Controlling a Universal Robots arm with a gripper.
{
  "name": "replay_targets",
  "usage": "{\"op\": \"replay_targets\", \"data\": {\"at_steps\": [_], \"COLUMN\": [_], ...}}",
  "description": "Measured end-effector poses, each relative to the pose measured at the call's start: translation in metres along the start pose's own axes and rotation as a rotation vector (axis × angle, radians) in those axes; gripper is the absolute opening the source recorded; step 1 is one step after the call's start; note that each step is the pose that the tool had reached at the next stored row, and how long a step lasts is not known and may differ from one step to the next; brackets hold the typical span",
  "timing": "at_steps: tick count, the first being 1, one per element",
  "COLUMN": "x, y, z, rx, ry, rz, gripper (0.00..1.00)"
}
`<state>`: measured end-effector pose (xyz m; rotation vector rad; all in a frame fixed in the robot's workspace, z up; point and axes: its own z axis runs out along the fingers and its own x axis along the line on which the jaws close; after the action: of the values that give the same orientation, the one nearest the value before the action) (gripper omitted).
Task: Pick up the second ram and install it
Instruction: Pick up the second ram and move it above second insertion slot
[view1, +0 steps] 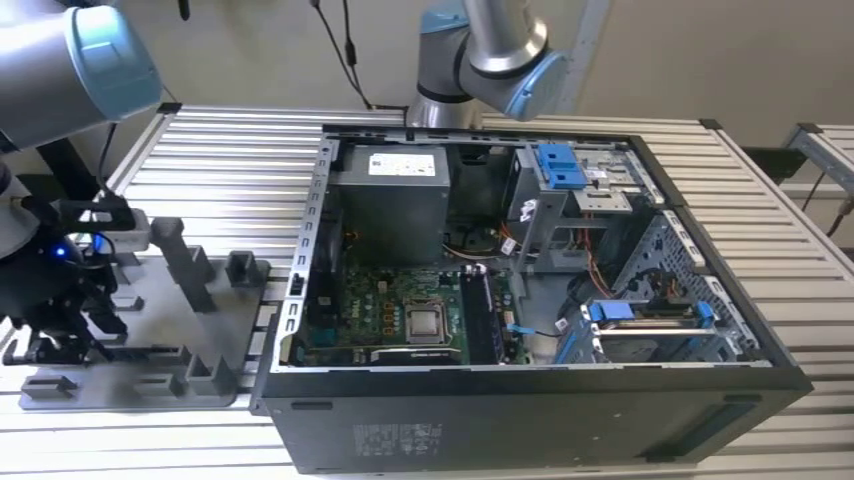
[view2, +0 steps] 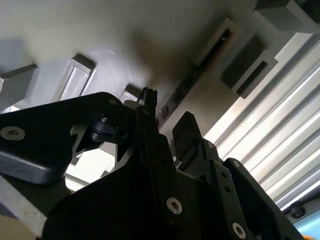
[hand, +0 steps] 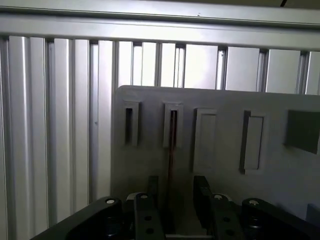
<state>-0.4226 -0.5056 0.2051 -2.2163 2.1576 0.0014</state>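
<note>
Straddling the second ram (hand: 171, 150) with the hand (hand: 176, 184)

At the exterior view's left we see the hand low over the grey tray (view1: 200, 340) on the slatted counter (view1: 227, 130), upright posts (view1: 180, 250) beside it. The first wrist view adds the ram standing edge-on in a tray slot, with the fingers (hand: 150, 200) narrowly apart on either side. Rightward sits the open computer case (view1: 534, 420) with its motherboard (view1: 387, 310).

Ribbed metal tabletop (view1: 227, 130) beneath me: the grey tray (view1: 158, 325) sits on it at the exterior view's left, the open computer case (view1: 534, 430) just beside, rightward.
</note>
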Motion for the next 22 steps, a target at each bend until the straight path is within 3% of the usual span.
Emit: {"op": "replay_targets", "data": {"at_steps": [10, 22], "x": [0.001, 0.0029], "y": [0.0029, 0.0047], "z": [0.011, 0.0129], "rx": [-0.0003, 0.0022], "ry": [-0.0006, -0.0007], "rz": [-0.016, -0.024], "gripper": [0.42, 0.42]}}
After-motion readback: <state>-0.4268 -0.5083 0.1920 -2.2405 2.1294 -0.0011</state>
